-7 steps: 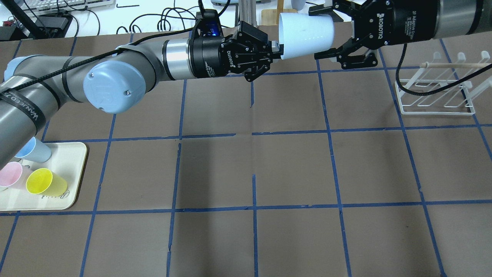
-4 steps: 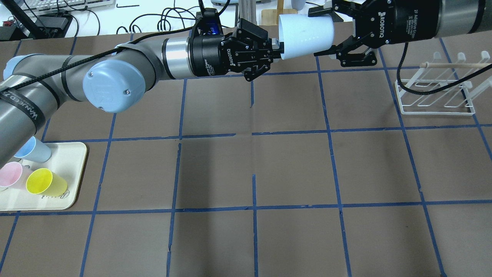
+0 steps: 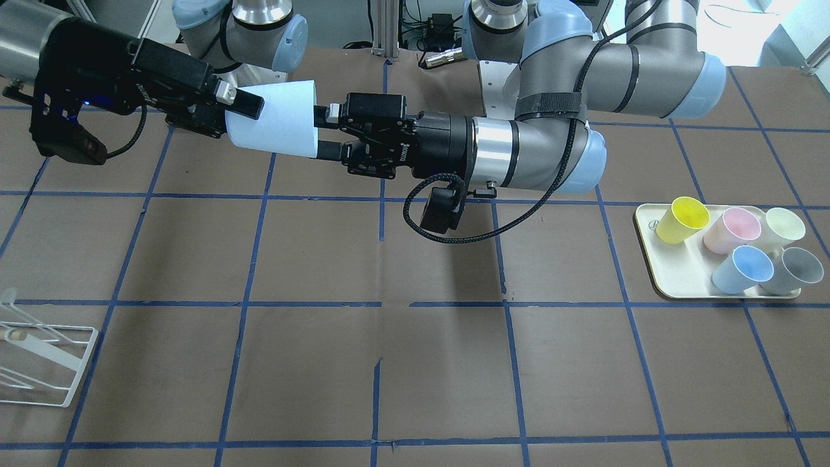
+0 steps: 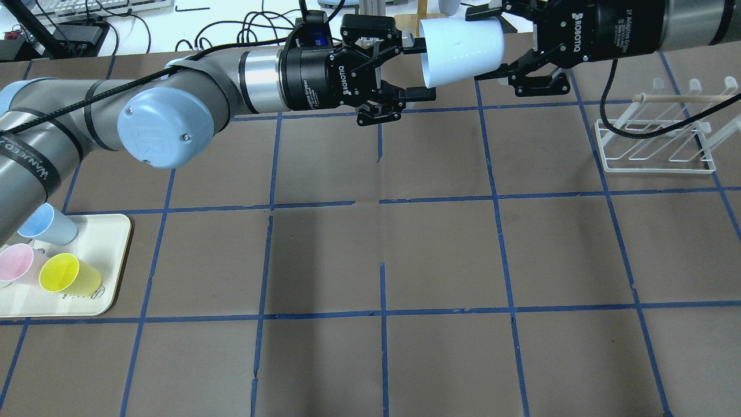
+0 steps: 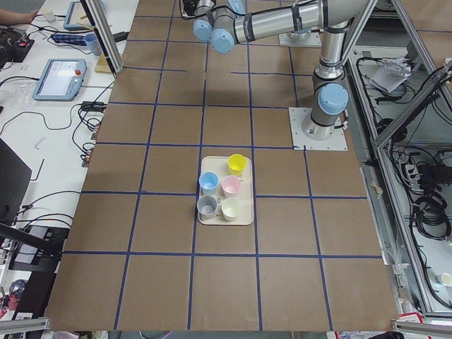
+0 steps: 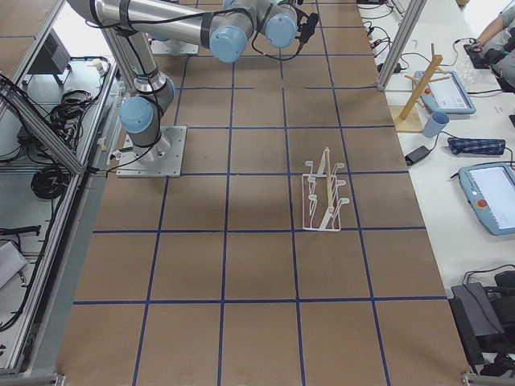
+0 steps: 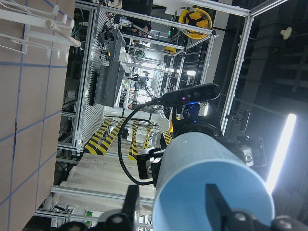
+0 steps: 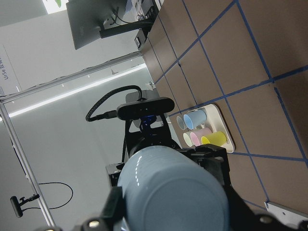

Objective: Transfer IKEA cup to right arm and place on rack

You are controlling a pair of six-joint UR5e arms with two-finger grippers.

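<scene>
Near left: cream tray point(image 4: 113, 240) holding a yellow cup point(image 4: 68, 274) on the tabletop point(image 4: 440, 255) | Farther right: rack point(image 4: 660, 171) standing on the tabletop | Far edge, in the air: IKEA cup point(image 4: 460, 52) lying sideways, its base end clamped in the right hand point(image 4: 474, 43) | Left hand point(image 4: 427, 66) spread wide, with its fingers flanking the cup's rim

Bright, even light from above throws soft shadows on the middle of the counter point(image 4: 324, 249). Past its far edge the desks point(image 4: 173, 23) wash out white. The left wrist view is dim, with a glaring light strip point(image 7: 284, 144) and the blue cup point(image 7: 211, 192) blurred
</scene>
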